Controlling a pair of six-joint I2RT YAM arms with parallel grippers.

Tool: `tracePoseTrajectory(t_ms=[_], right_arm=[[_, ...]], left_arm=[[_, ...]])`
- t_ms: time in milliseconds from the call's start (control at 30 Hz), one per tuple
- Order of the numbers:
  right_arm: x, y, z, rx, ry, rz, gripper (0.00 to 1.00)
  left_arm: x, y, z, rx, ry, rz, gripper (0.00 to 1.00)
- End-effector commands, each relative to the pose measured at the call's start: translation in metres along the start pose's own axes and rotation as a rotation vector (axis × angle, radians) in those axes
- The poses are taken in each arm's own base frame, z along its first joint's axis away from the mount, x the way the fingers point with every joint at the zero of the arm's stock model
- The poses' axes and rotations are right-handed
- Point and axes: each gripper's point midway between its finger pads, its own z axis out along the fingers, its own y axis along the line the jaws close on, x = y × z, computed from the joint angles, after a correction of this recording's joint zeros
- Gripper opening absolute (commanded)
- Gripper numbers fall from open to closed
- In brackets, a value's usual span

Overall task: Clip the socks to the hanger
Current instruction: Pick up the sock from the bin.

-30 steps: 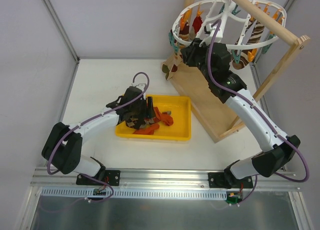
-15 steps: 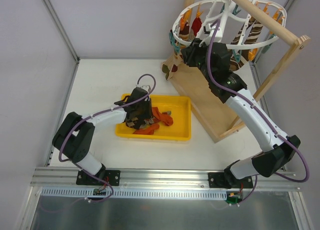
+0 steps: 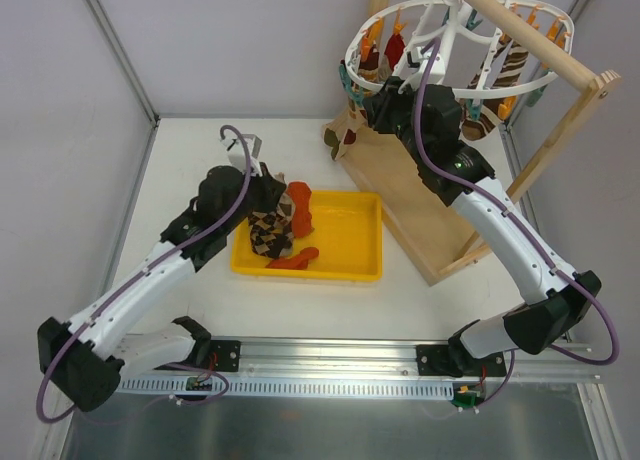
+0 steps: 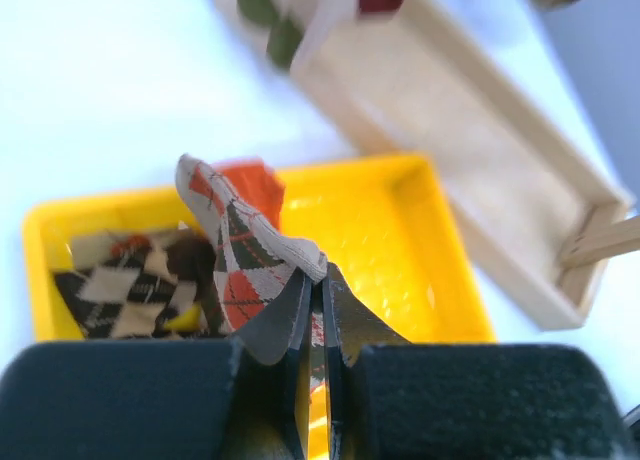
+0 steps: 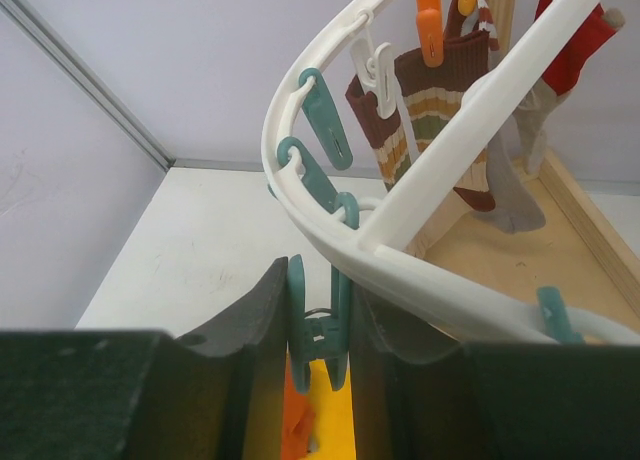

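my left claw (image 4: pixel 311 285) pinches the argyle sock (image 4: pixel 245 260) over the yellow tray (image 4: pixel 390 230). my right claw (image 5: pixel 318 305) squeezes a teal peg (image 5: pixel 318 335) on the hanger (image 5: pixel 420 280), at 2 o'clock from the sock.

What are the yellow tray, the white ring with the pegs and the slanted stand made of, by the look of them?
The yellow tray looks like moulded plastic: even colour, slight gloss, rounded rim. The white ring hanger seems plastic too: smooth, uniform, ring and spokes alike. The stand looks like pale bare wood, though its grain is unclear.
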Motion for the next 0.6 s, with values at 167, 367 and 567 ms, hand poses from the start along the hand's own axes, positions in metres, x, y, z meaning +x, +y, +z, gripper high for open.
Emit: tracePoseTrajectory(t_ms=[167,367,567], right_arm=[[-0.025,0.004,-0.011,-0.014,-0.054,0.011,0.01],[-0.021,0.003,-0.013,-0.014,-0.043,0.015,0.01],[-0.015,0.001,-0.013,-0.007,-0.023,0.016,0.01]], left_arm=[[-0.024,-0.027,-0.043,0.153,-0.052,0.063,0.00],[-0.021,-0.065,-0.049,0.352,0.017,0.061,0.00],[0.009,-0.061,-0.018,0.335,0.137,0.030,0.00]])
